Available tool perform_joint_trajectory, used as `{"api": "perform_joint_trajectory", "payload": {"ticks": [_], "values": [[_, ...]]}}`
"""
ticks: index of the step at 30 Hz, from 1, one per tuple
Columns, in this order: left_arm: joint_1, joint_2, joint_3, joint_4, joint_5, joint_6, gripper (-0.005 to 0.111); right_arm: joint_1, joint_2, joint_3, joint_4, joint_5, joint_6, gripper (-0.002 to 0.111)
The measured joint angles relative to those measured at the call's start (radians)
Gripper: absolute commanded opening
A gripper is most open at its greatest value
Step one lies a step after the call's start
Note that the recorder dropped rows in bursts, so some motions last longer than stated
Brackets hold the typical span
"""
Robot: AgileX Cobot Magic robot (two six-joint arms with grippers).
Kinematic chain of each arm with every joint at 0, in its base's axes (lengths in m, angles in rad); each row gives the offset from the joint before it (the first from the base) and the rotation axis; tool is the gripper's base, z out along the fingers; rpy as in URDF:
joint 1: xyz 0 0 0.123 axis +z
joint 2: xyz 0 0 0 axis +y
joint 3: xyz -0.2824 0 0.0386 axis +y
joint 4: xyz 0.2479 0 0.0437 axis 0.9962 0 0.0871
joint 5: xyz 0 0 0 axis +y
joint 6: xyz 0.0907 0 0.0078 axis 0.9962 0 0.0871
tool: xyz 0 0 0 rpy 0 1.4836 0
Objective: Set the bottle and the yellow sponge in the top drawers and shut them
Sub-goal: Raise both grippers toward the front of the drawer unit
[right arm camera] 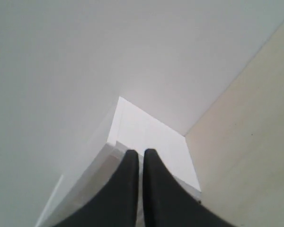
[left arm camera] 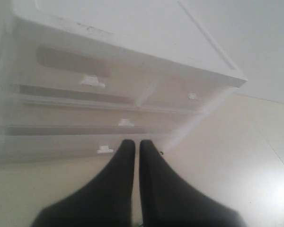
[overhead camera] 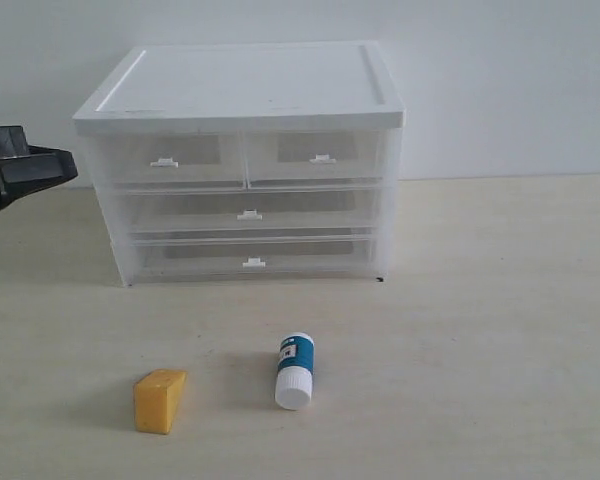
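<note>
The bottle [overhead camera: 295, 370] lies on its side on the table in front of the chest, white cap toward the camera. To its left lies the yellow sponge [overhead camera: 159, 401]. The two top drawers, left [overhead camera: 164, 160] and right [overhead camera: 314, 157], are pushed in under the chest's white top; the left wrist view also shows the left top drawer [left arm camera: 92, 81] and the right top drawer [left arm camera: 193, 96]. My left gripper [left arm camera: 134, 143] is shut and empty, left of the chest; its black body [overhead camera: 20, 172] shows at the frame edge. My right gripper [right arm camera: 138, 153] is shut, empty, pointing at the chest's side.
The white-topped chest [overhead camera: 240, 85] stands at the back of the table, with two full-width drawers [overhead camera: 248, 214] under the top pair. A pale wall rises behind it. The table [overhead camera: 500, 330] is light wood.
</note>
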Motion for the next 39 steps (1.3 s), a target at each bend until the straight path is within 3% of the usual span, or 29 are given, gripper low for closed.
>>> {"api": "perform_joint_trajectory", "payload": {"ticks": [7, 15, 18, 23, 27, 33, 39], "values": [[-0.008, 0.001, -0.002, 0.000, -0.003, 0.000, 0.004, 0.129, 0.333, -0.207, 0.000, 0.022, -0.262, 0.000], [-0.087, 0.001, -0.022, 0.000, -0.068, 0.006, 0.004, 0.500, 0.777, -0.369, 0.002, -0.159, -0.288, 0.000], [-0.092, 0.001, -0.027, 0.000, -0.077, 0.006, 0.004, 0.581, 0.945, -0.412, 0.000, -0.273, -0.226, 0.000], [-0.094, 0.001, -0.033, 0.000, -0.172, 0.054, 0.004, 0.565, 1.178, -0.510, -0.094, -0.338, -0.022, 0.000], [-0.094, 0.002, -0.066, 0.000, -0.216, 0.070, 0.004, 0.516, 1.294, -0.618, -0.421, -0.352, 0.330, 0.000], [-0.094, 0.003, -0.086, 0.000, -0.174, 0.074, 0.004, 0.428, 1.416, -0.693, -0.814, -0.424, 0.879, 0.000], [-0.094, 0.077, -0.094, 0.000, -0.174, 0.074, 0.004, 0.396, 1.454, -0.695, -0.882, -0.449, 0.933, 0.000]]}}
